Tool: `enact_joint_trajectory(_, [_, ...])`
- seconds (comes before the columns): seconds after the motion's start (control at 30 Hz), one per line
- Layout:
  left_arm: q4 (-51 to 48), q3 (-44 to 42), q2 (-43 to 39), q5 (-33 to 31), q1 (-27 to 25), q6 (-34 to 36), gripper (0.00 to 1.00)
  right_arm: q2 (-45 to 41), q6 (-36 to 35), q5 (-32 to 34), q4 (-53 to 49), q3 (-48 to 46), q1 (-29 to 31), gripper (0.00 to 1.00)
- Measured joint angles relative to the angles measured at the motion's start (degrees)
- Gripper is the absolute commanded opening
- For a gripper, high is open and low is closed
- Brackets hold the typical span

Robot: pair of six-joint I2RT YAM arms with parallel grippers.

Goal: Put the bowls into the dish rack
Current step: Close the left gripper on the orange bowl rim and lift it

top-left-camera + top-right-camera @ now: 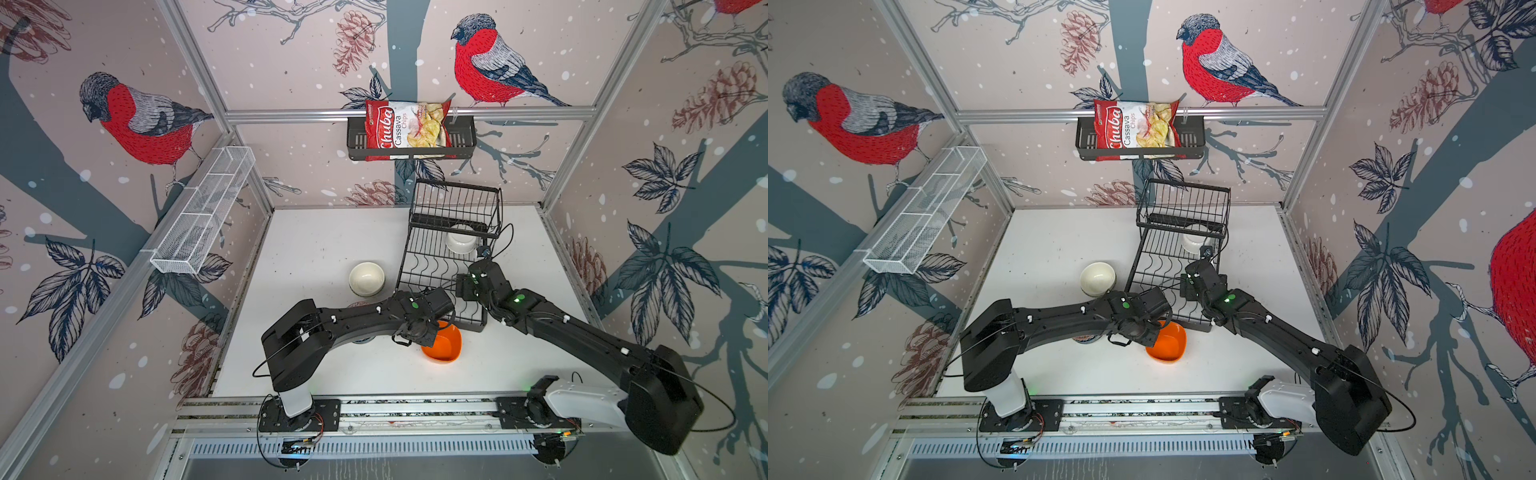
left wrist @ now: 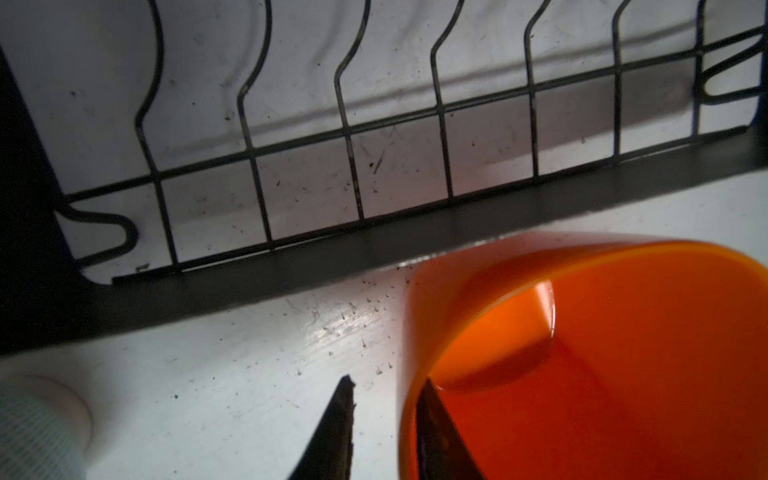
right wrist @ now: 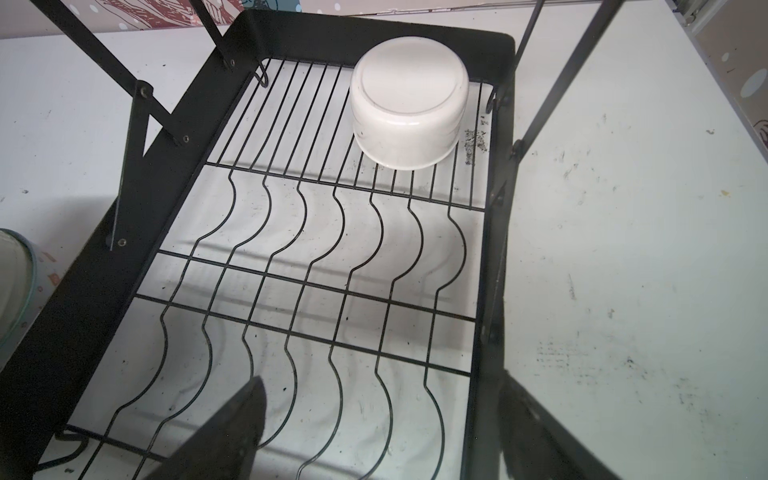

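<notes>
**Left tool straddles the orange bowl's wall; right tool hangs wide and empty over the rack**

The dish rack (image 1: 453, 226) stands toward the back of the white bench (image 1: 324, 241), and everything gathers round it. Just off its near edge sits the orange bowl (image 1: 446, 347), open side up. The left wrist view shows the left tool (image 2: 386, 380) at that bowl's rim. One finger is inside, against the inner wall, and the other is outside, so the wall runs between them. The gap is narrow, but a sliver of bench still shows between the outer finger and the bowl, so this is not a clamp.

The right tool (image 3: 378, 428) hangs above the near end of the rack's flat tray of wavy wires. Its fingers are spread wide, holding nothing and touching nothing.

A white bowl (image 3: 409, 104) lies upside down on the straight wires at the far end of the rack, under the raised basket. A cream bowl (image 1: 366, 278) stands on the bench just beside the rack's left side, mouth up. Another bowl (image 1: 1086, 338) peeks out from under the left arm, too hidden to describe.
</notes>
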Motion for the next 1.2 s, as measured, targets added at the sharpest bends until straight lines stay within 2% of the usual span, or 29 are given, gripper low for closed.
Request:
enact_joint_trajectory(0.3, [-0.24,-0.46,-0.68,-0.55,-0.37,0.07,0.00,0.17,-0.02,-0.02,0.81,-0.02,-0.02,0.87])
enact_joint_trajectory(0.73, [-0.39,-3.10,-6.93,-2.14,-2.23,1.60,0.00,1.14,-0.17,-0.33,1.73,0.33,-0.26,0.87])
enact_joint_trajectory(1.2, [3.08,-7.41,-21.90,-7.96,-2.56,3.43,0.00,1.70,-0.37,-4.92,2.27,3.54,-1.53,0.87])
